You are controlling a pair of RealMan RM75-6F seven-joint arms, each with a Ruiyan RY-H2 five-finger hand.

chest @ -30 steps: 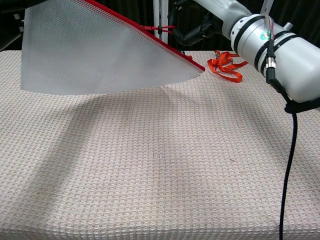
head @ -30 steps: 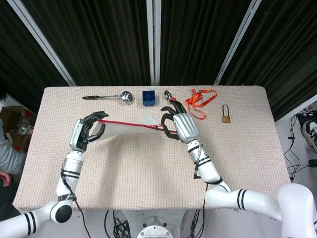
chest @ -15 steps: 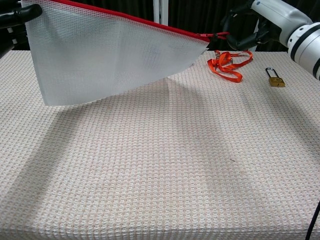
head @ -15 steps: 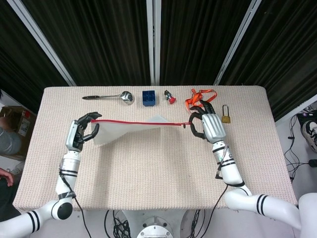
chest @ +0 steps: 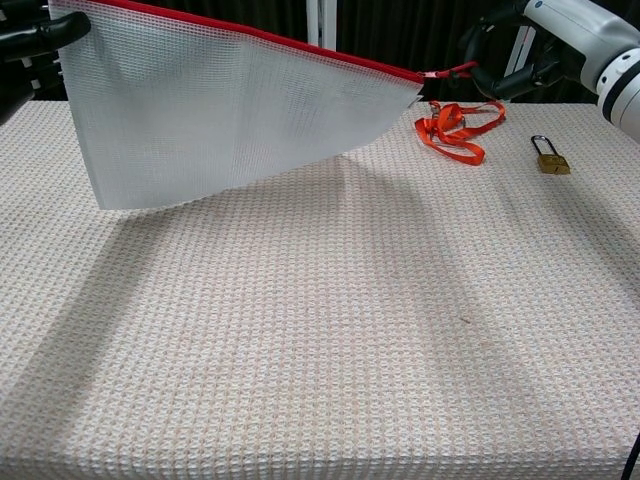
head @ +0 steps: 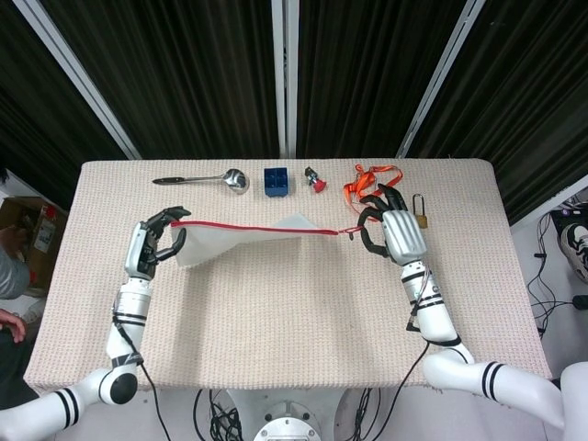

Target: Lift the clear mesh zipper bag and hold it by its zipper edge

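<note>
The clear mesh zipper bag [head: 241,242] hangs above the table, its red zipper edge [head: 266,228] stretched nearly level between my two hands. My left hand [head: 150,245] grips the bag's left corner. My right hand [head: 393,232] pinches the red zipper pull [head: 347,232] at the right end. In the chest view the bag [chest: 230,110] hangs as a white mesh sheet, lower on its left side. The left hand [chest: 35,32] shows at the top left corner of that view and the right hand [chest: 500,62] at the top right.
Along the far edge of the table [head: 276,312] lie a metal spoon [head: 204,178], a blue box [head: 276,180], a small red-capped item [head: 315,181] and an orange lanyard [head: 369,186]. A brass padlock [head: 420,214] lies beside my right hand.
My right hand has moved right, drawing the zipper's right end with it. The zipper edge is now taut and more level. The left hand barely moved.
</note>
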